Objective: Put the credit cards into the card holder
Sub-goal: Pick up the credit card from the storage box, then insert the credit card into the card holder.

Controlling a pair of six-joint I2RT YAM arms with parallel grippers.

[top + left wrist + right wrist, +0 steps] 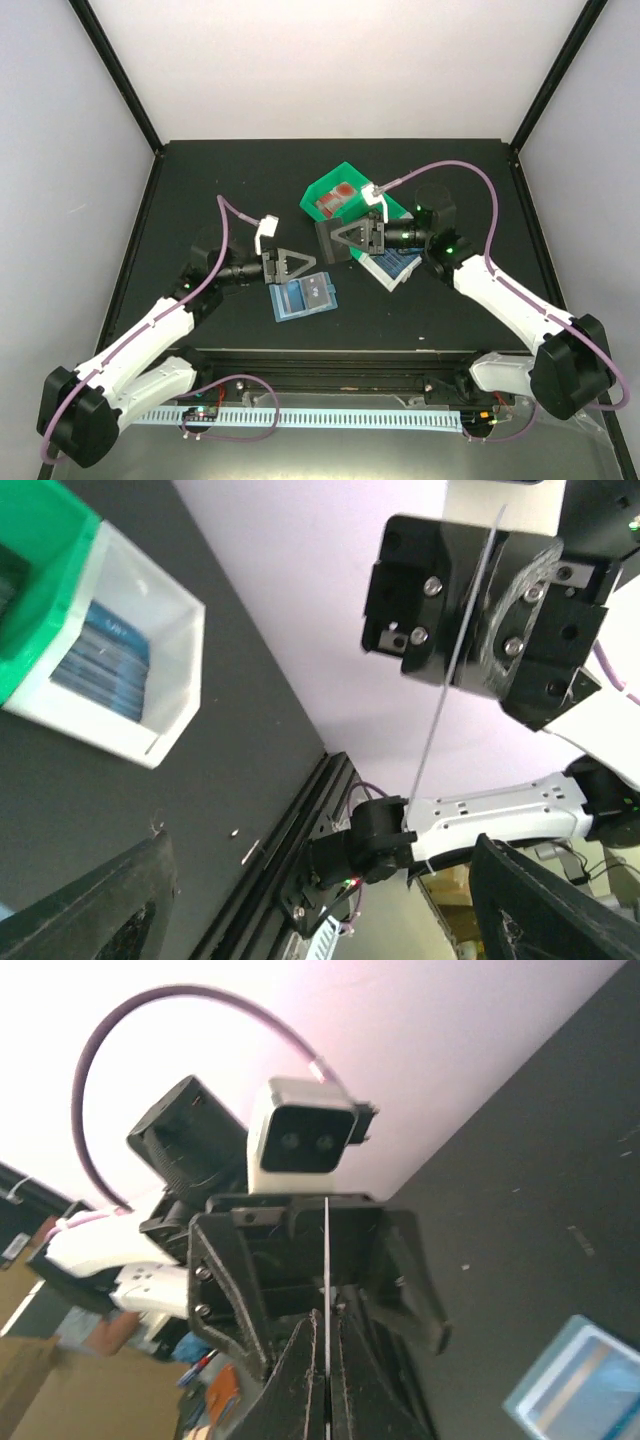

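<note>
- Right gripper [326,1345]: my fingers are pinched together on one card [326,1250], held edge-on over the worktop's middle.
- Left gripper [322,910]: jaws wide apart, empty, facing that card.
- Holder [302,296]: flat on the worktop beneath both hands, nearer the front edge.
- Hand-over, as I judge it: square my left jaws on the card's free edge and clamp before the right lets go.
</note>
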